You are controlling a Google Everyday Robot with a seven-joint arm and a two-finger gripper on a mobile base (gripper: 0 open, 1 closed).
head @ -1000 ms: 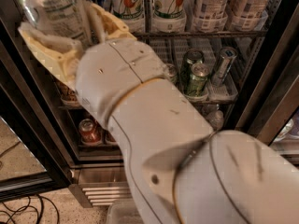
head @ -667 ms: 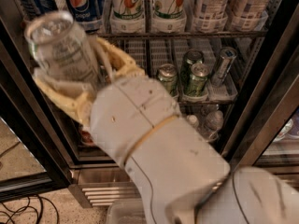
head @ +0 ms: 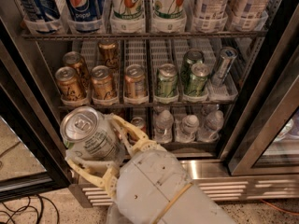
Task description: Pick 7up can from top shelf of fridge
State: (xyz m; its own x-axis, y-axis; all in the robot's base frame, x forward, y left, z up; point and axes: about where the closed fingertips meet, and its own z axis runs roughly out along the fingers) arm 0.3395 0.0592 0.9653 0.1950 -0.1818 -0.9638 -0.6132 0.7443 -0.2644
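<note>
My claw (head: pixel 98 148) pinches the 7up can (head: pixel 86 134), low and near on the left, out of the fridge (head: pixel 261 185) and well below the top shelf (head: pixel 140 34). I think I should grip it firmly, hold it steady, and back away slowly so it does not slip.

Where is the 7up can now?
The 7up can is lower left in the camera view, gripped by the pincer, before the fridge, below the gold-brown cans.
</note>
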